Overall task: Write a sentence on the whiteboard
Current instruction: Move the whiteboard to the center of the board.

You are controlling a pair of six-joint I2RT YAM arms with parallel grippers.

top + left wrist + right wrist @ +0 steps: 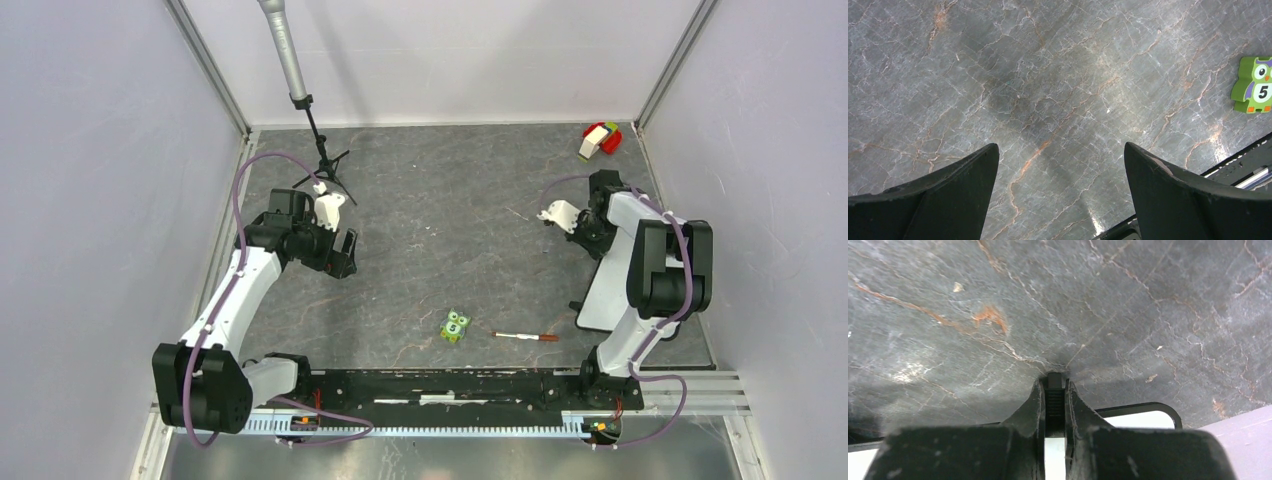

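Right gripper (1055, 382): fingers pinched tight on the black rim of the whiteboard (603, 292). The board lies under the right arm at the right side of the table (450, 220). I see no lettering on it. Left gripper (1060, 146) gapes wide over the stone surface, holding nothing. Marker pen (525, 336) lies beside the owl block (455, 326). My plan: lower the board slowly and flat at mid-table, clear of the pen, and let go only once it rests fully.
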